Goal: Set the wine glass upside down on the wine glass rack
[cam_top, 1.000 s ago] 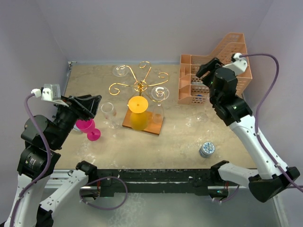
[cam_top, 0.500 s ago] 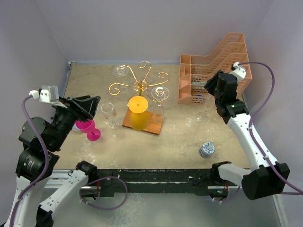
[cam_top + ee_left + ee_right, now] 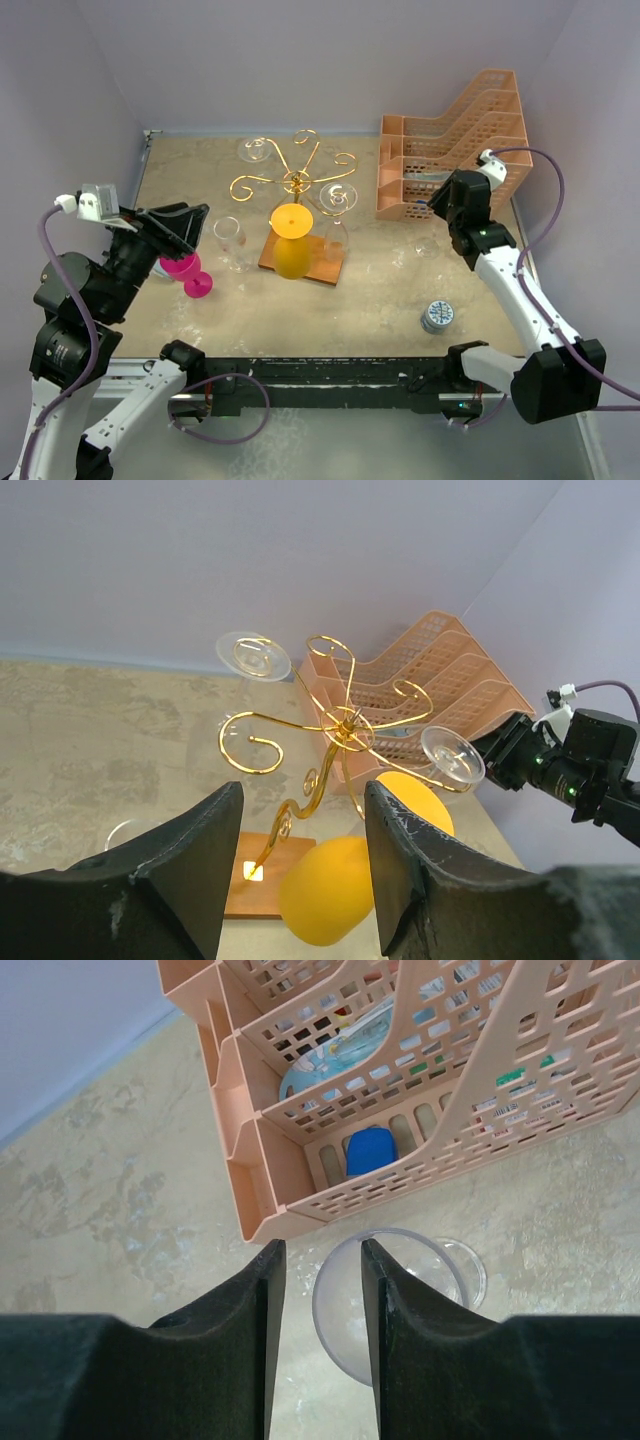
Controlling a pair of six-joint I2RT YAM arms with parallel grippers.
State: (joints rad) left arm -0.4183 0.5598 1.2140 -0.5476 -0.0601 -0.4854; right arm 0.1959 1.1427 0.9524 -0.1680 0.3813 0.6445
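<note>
Right wrist view: clear wine glass lies at the peach tray's 6 o'clock; right tool closing, holding nothing.

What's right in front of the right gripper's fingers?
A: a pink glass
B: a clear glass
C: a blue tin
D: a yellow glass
B: the right wrist view shows a clear glass just past the right gripper, beside the tray.
</note>
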